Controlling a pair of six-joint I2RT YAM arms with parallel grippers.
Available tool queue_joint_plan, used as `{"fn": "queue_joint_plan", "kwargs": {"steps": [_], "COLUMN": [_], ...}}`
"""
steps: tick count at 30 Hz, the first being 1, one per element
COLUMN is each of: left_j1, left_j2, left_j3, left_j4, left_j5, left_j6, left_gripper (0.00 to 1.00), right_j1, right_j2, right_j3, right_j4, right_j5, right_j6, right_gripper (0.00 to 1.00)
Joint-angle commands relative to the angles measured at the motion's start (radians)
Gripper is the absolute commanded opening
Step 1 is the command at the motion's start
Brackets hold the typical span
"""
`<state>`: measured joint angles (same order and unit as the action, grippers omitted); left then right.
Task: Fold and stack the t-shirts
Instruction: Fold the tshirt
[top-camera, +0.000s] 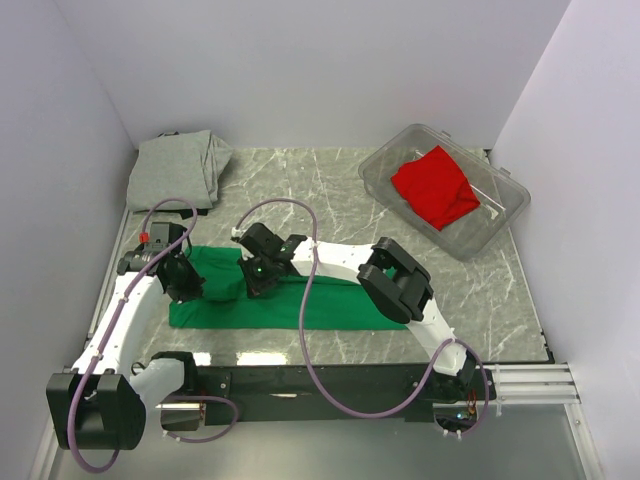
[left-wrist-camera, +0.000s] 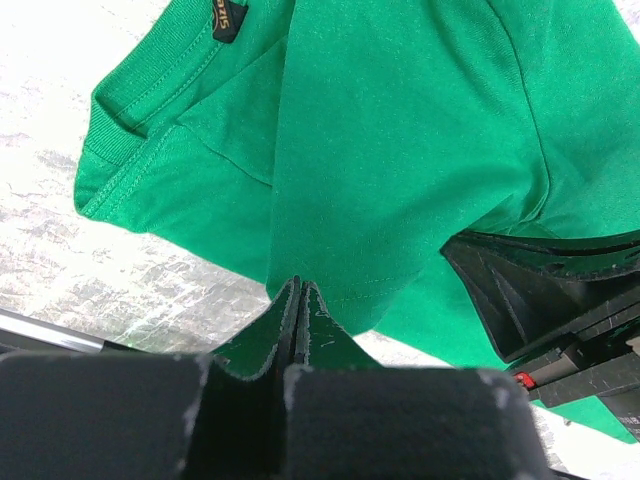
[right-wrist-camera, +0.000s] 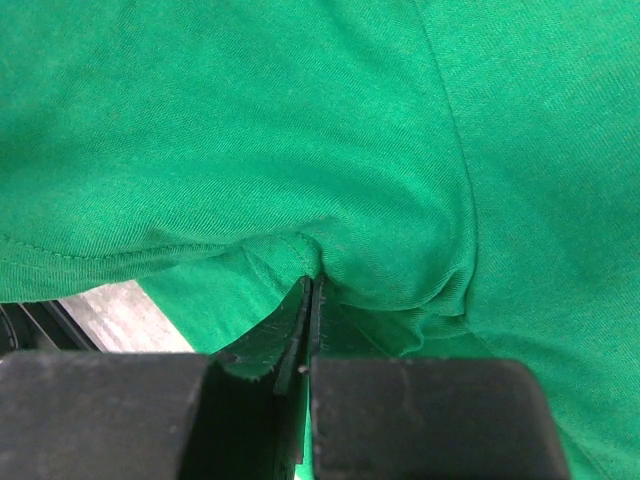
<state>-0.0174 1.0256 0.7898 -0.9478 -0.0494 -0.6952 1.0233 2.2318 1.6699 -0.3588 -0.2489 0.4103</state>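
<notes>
The bright green t-shirt (top-camera: 330, 305) lies as a long folded strip across the front of the table. My left gripper (top-camera: 186, 281) is at its left end, shut, with its tips pinching a hemmed edge of the green shirt (left-wrist-camera: 400, 150); the collar is at the upper left of the left wrist view. My right gripper (top-camera: 263, 276) is near the strip's middle, shut on a bunched hem of the green shirt (right-wrist-camera: 300, 120). The grey t-shirt (top-camera: 178, 168) lies folded at the back left. The red t-shirt (top-camera: 432, 187) lies crumpled in the bin.
A clear plastic bin (top-camera: 500, 225) stands at the back right and holds the red shirt. White walls close in the marble table (top-camera: 300, 180) on three sides. The right gripper's black body (left-wrist-camera: 560, 310) shows close by in the left wrist view.
</notes>
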Motion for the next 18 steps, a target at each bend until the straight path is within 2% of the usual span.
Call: {"fn": "queue_joint_plan", "kwargs": {"steps": [1,7,18], "left_j1": [-0.001,0.0,0.0], "left_j2": [0.002,0.025,0.021], "left_j3": [0.002,-0.003,-0.014], "left_j4": [0.012,0.003,-0.037], "left_j5": [0.005,0.01,-0.007], "left_j6": [0.008,0.0,-0.01], "left_gripper": [0.0,0.0,0.0], "right_j1": [0.011,0.009,0.001], "right_j2": [-0.017,-0.08,-0.155], "right_j3": [0.028,0.07,0.014], "right_j4": [-0.014,-0.043,-0.106], "right_j5": [-0.022,-0.053,-0.075], "right_j6": [-0.024,-0.05,-0.094], "right_gripper": [0.0,0.0,0.0]}}
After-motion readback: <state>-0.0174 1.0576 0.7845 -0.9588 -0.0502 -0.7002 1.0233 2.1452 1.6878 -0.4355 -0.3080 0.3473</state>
